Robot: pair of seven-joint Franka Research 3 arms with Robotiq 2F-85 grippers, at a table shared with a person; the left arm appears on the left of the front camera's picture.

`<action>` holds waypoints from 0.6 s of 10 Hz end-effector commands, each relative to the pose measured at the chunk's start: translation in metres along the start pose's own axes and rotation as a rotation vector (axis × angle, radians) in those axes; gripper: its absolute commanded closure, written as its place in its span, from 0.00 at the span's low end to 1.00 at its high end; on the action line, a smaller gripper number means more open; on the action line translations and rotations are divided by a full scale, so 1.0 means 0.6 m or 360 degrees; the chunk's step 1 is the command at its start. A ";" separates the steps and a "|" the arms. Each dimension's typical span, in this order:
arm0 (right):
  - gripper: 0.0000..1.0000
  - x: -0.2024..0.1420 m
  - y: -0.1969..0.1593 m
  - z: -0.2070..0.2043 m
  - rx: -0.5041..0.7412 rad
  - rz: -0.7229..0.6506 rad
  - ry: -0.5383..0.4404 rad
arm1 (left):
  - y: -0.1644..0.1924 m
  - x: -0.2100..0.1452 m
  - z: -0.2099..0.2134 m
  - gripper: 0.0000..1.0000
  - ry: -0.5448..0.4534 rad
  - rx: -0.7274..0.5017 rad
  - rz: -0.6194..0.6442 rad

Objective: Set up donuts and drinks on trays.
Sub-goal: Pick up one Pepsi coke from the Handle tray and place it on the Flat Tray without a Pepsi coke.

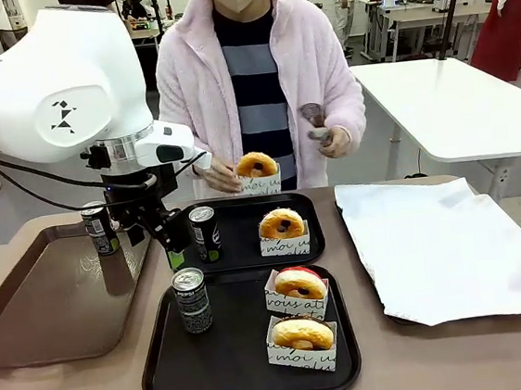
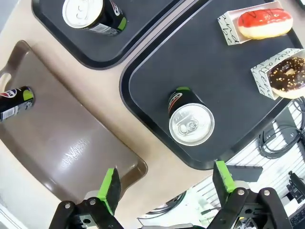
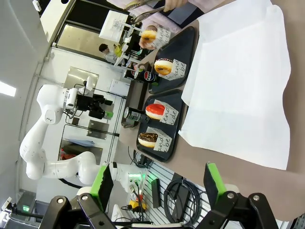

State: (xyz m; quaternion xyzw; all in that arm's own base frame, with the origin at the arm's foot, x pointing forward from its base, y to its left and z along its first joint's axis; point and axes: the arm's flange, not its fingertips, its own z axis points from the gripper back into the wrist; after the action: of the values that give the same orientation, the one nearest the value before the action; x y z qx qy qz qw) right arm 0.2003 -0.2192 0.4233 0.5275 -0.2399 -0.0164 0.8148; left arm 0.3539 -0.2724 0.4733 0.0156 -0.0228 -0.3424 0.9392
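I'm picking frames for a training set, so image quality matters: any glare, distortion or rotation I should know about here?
Front view: sharp and evenly lit; the brown tray mirrors the can standing on it. Left wrist view: straight lines bow from the wide lens, and the near can has a bright silver top. Right wrist view: rolled sideways, and the white paper is bright.

Robotics lab: white worktables (image 1: 456,105), another robot arm (image 3: 45,143) on a stand, cabling.

Front view: fixed camera at the robot's side, angled down across the bench (image 1: 66,388) toward the person. Left wrist view: close, looking straight down. Right wrist view: rolled sideways, farther off; all three share the two black trays (image 1: 250,364) (image 2: 228,95) (image 3: 167,138).
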 end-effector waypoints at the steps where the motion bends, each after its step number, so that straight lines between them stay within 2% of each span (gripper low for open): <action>1: 0.00 0.002 -0.001 -0.001 0.0028 0.0021 -0.0009 | 0.000 0.007 -0.002 0.00 -0.0013 0.0018 -0.0006; 3: 0.00 0.002 -0.001 -0.001 0.0028 0.0021 -0.0009 | -0.001 0.001 -0.002 0.00 0.0004 -0.0001 -0.0003; 5: 0.00 0.002 -0.001 -0.001 0.0028 0.0021 -0.0009 | 0.175 -0.092 -0.011 0.00 0.0004 -0.0151 0.0292; 6: 0.00 0.002 -0.001 -0.001 0.0028 0.0021 -0.0009 | 0.225 -0.151 -0.027 0.00 -0.0005 -0.0224 0.0438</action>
State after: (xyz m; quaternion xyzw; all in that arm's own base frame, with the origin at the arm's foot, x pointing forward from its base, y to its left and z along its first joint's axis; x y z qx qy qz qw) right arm 0.2003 -0.2192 0.4233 0.5274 -0.2396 -0.0165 0.8149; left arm 0.3805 -0.1583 0.4636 -0.0210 -0.0041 -0.2509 0.9678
